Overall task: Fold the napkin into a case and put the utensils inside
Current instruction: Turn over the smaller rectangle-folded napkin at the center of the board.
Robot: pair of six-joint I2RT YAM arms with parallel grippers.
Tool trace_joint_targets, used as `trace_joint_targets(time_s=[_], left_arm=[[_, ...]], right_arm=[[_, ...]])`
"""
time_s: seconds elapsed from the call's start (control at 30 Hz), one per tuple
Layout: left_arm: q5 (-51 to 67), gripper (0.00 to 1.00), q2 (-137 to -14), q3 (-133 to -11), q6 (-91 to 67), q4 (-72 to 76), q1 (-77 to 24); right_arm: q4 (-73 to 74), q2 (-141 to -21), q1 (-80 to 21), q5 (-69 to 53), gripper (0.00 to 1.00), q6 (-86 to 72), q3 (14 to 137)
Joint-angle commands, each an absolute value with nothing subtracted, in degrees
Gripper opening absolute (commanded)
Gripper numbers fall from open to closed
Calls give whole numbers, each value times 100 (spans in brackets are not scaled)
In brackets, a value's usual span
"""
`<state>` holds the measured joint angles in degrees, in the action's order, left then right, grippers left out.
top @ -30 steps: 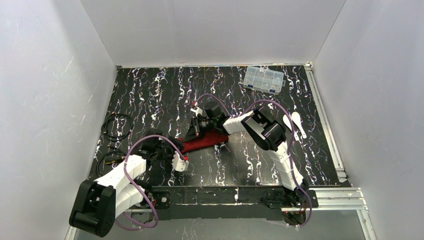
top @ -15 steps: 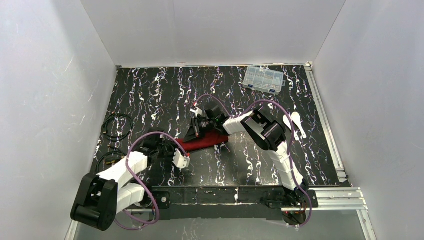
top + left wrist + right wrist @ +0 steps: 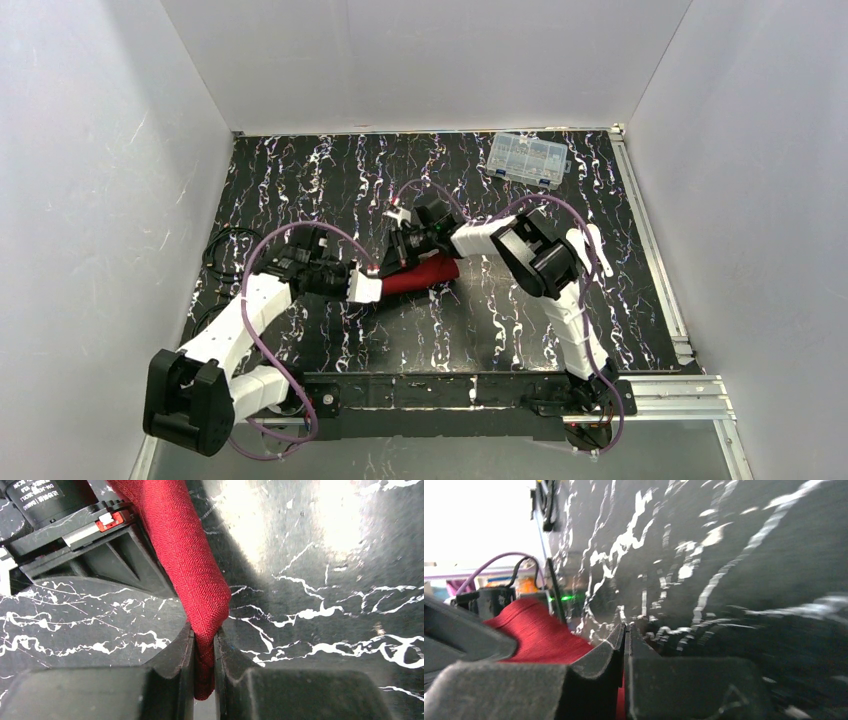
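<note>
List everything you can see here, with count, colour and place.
napkin: one, deep red, bunched at table centre
utensils: two, white, right of the right arm, partly hidden by it
box: one, clear plastic, far right corner
cables: count unclear, black, table's left edge
table: one, black with white veins
rail: one, metal, table's right edge
left gripper: one, black, shut on napkin's left end
right gripper: one, black, shut on napkin's far side

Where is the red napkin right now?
In the top view the napkin sits bunched near the middle of the table, its left end pinched by the left gripper, with the right gripper at its far edge.
</note>
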<state>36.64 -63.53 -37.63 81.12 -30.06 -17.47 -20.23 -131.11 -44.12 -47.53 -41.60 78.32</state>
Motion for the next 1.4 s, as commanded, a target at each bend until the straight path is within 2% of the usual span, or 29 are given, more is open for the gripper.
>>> trace_joint_targets(time_s=[0.0,0.13,0.3,0.47,0.67,0.8,0.93,1.13,1.27,1.37], left_arm=[[4427,0,-6423,-4488,7223,-4042,-1775],[4748,0,-6572,-4987,6397,-4515,-1774],[5444,0,-6981,-5273,5340,-4973,-1770],[6185,0,-7677,-5468,4724,-5653,-1760],[6996,0,-8172,-5428,3836,-5424,-1730],[7347,0,-8178,-5797,3642,-5281,-1807],[7582,0,-8115,-6090,3725,-5375,-1946],[7559,0,-8116,-6166,3753,-5344,-2033],[7364,0,-8090,-6104,3940,-5344,-1957],[7232,0,-8209,-6131,4102,-5384,-1746]], right_arm=[[-413,-12692,-4072,-4236,11,-2592,8520],[797,-12751,-4014,-4037,5,-1609,8665],[482,-12090,-3693,-4134,3,-1676,7583],[392,-11063,-2981,-3662,3,-1824,6522],[616,-10052,-2456,-3145,4,-1721,6281],[935,-10237,-2437,-3247,4,-1567,6645],[514,-10498,-2485,-3778,4,-1757,6749],[1022,-11311,-3108,-4648,3,-1233,7513],[669,-11471,-3217,-5305,1,-1196,7151],[1040,-11630,-3222,-5480,1,-806,7181]])
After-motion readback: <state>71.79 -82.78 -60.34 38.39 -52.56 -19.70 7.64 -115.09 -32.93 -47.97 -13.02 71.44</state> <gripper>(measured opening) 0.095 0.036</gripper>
